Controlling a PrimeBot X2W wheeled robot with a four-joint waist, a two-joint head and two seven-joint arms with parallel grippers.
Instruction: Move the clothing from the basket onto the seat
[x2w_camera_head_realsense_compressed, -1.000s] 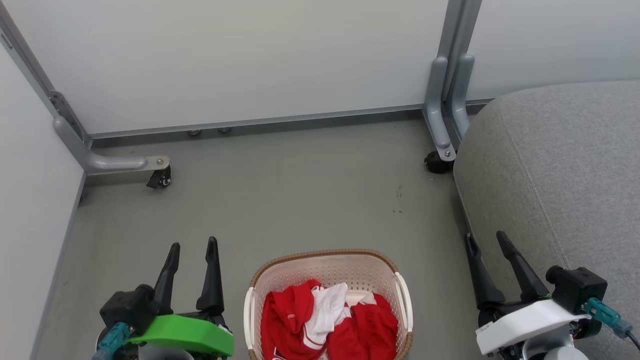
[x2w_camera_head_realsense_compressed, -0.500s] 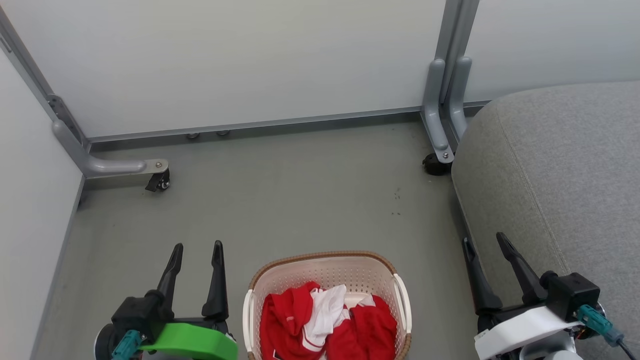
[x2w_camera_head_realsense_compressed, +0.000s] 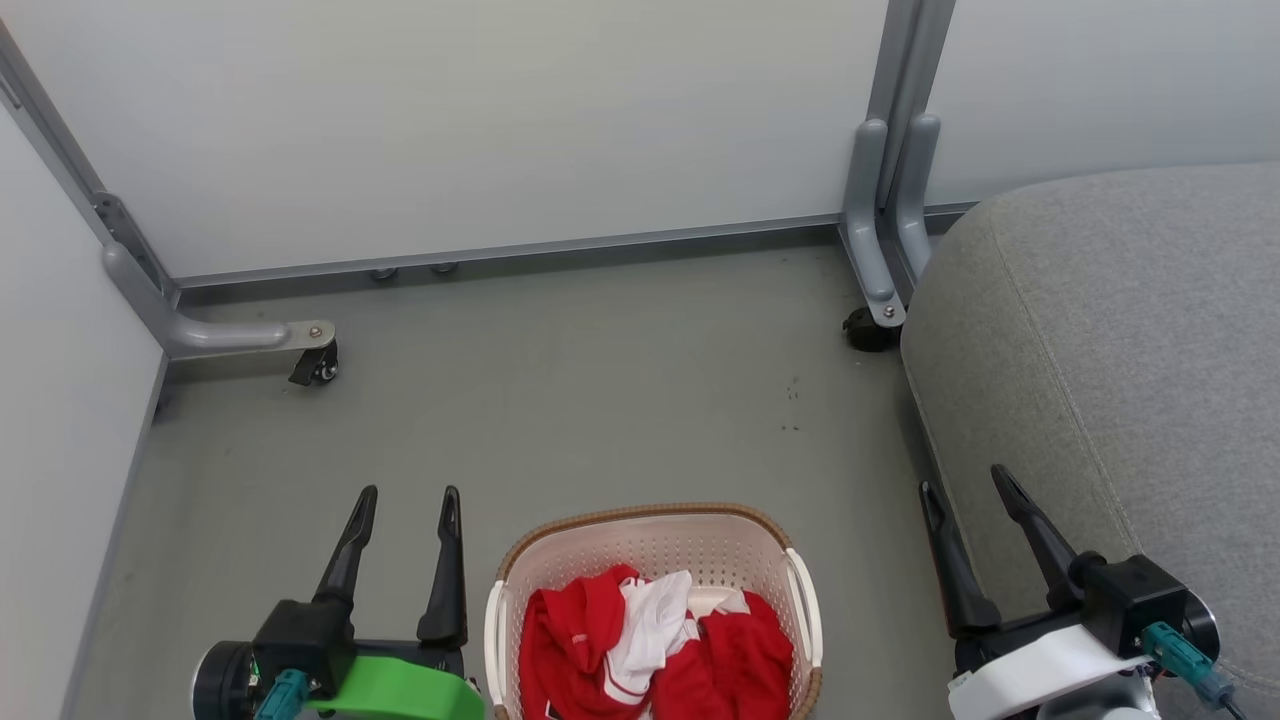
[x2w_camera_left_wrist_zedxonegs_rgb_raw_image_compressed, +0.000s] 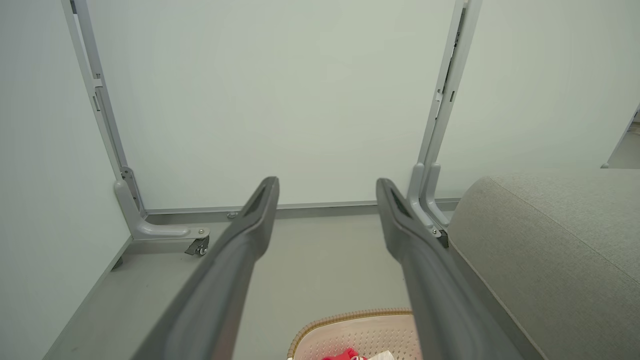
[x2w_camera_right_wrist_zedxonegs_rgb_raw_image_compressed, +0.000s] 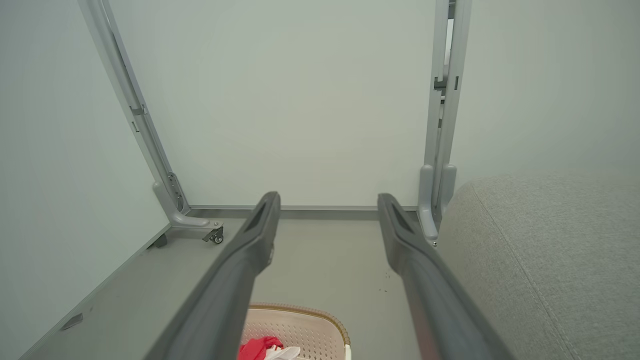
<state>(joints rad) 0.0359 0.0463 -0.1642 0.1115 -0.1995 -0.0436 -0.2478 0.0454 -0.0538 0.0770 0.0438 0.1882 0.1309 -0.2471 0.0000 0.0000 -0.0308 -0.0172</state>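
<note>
Head view: we look down on a cream-white perforated plastic laundry basket (x2w_camera_head_realsense_compressed: 650, 513) with a brown woven-look rim, standing on the grey floor (x2w_camera_head_realsense_compressed: 560, 400) at the bottom middle. Inside it lies the crumpled bright red fabric garment (x2w_camera_head_realsense_compressed: 575, 640) with white panels, heaped against the near side, with neither arm touching it. The green-shelled left gripper (x2w_camera_head_realsense_compressed: 410, 493) hangs just beside the basket's left handle, its two long dark fingers spread apart and holding nothing. The white-shelled right gripper (x2w_camera_head_realsense_compressed: 965, 480) sits to the basket's right, at the edge of the large grey upholstered seat cushion (x2w_camera_head_realsense_compressed: 1120, 330), fingers likewise spread and empty. Pale partition panels (x2w_camera_head_realsense_compressed: 480, 120) on grey metal legs close off the far side, and a small black caster (x2w_camera_head_realsense_compressed: 320, 368) stands at the left leg.
</note>
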